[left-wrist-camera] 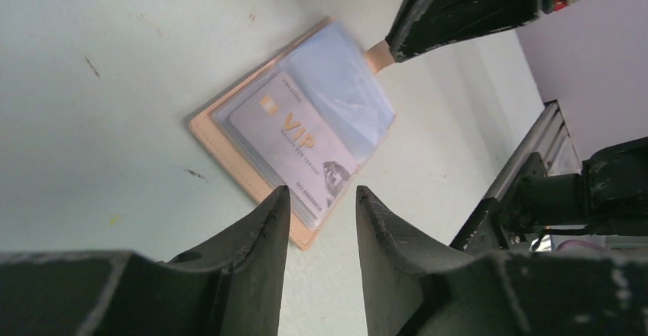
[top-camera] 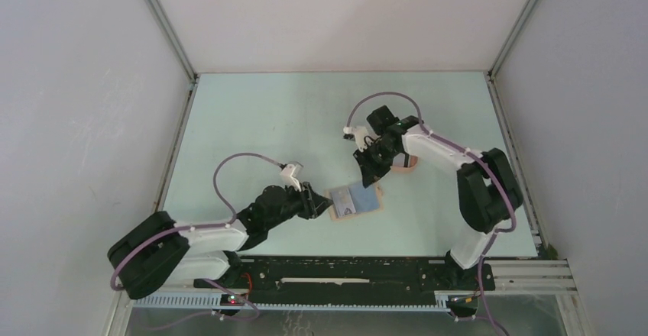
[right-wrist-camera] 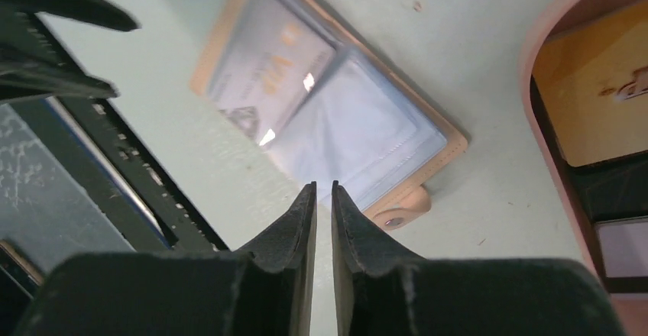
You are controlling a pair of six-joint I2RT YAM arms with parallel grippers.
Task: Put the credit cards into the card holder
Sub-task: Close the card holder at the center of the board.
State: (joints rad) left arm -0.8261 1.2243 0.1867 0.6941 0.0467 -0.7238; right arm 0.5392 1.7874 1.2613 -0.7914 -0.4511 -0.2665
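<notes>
The tan card holder (top-camera: 355,201) lies open on the table, its clear sleeves facing up. A light VIP credit card (left-wrist-camera: 298,149) sits in its left sleeve; it also shows in the right wrist view (right-wrist-camera: 267,76). The holder's snap tab (right-wrist-camera: 397,212) sticks out at its edge. My left gripper (left-wrist-camera: 322,192) is open and empty, just short of the holder's near corner (left-wrist-camera: 306,237). My right gripper (right-wrist-camera: 323,187) hovers above the holder's right half with its jaws nearly together and nothing between them. Yellow (right-wrist-camera: 588,107) and dark (right-wrist-camera: 611,191) cards lie in the tray.
A peach-pink oval tray (top-camera: 405,166) stands just right of the holder, under my right arm; its rim (right-wrist-camera: 546,61) shows in the right wrist view. The black base rail (top-camera: 344,271) runs along the near edge. Grey walls enclose the table.
</notes>
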